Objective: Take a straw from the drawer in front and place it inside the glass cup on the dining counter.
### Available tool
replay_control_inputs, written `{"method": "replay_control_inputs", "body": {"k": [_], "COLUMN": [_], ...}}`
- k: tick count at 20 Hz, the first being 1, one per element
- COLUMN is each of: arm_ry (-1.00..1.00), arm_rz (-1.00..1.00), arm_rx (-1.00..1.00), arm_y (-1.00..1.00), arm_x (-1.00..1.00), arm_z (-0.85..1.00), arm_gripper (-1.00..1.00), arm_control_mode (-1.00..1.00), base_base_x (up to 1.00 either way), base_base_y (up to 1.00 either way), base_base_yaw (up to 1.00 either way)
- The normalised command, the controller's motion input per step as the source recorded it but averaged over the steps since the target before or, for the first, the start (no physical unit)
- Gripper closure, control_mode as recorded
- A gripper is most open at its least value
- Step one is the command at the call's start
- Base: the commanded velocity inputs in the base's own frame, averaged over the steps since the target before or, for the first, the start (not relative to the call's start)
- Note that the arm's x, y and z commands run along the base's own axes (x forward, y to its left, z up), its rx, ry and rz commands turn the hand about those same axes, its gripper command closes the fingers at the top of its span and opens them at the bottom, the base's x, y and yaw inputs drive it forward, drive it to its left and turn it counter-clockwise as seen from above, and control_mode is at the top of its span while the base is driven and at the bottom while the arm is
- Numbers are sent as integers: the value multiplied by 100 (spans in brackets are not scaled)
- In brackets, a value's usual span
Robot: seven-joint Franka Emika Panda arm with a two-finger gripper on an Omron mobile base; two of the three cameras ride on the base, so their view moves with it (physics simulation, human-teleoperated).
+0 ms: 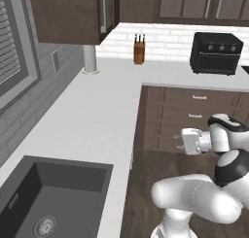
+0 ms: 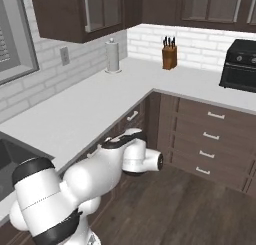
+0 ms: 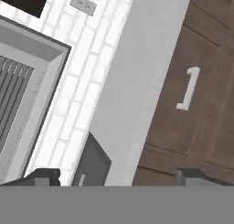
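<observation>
My gripper (image 3: 114,175) sits nearest, its two dark fingertips (image 3: 43,176) spread wide apart and released, grasping nothing; in the hand view they frame a white worktop (image 3: 137,81) edge and a dark brown cabinet front bearing a small metal handle (image 3: 188,89), with a window (image 3: 20,86) and a wall outlet (image 3: 83,3) on the white brick wall. From the left base view I see the hand (image 1: 194,141) held level over the wooden floor (image 1: 146,183), pointing left toward the cabinet fronts under the worktop (image 1: 97,110), with the dark sink (image 1: 53,193) set into that worktop at near left. Beyond the arm, a bank of drawers (image 2: 210,139) with metal handles runs under the far stretch of worktop. At the far wall stand a paper towel roll (image 2: 113,55), a knife block (image 2: 170,54) and a black toaster oven (image 1: 216,52), below dark upper cabinets (image 2: 100,11). I cannot pick out the straw, the cup or the dining counter from these frames.
</observation>
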Motion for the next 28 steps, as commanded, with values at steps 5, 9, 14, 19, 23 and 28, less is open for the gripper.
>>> {"method": "replay_control_inputs", "body": {"k": [5, 9, 14, 19, 23, 28], "arm_ry": [-23, -10, -2, 0, 0, 0], "arm_rz": [4, 3, 2, 0, 0, 0], "arm_rx": [0, 1, 4, 7, 10, 12], "arm_y": [56, 25, 19, 9, 5, 0], "arm_x": [6, 31, 38, 40, 38, 33], "arm_z": [-32, -23, -27, -36, -41, -34], "arm_gripper": [-100, -100, -100, -100, -100, -100], "arm_control_mode": [-100, -100, -100, -100, -100, -100], "base_base_x": [0, 0, 0, 0, 0, 0], "base_base_y": [0, 0, 0, 0, 0, 0], "base_base_yaw": [0, 0, 0, 0, 0, 0]}}
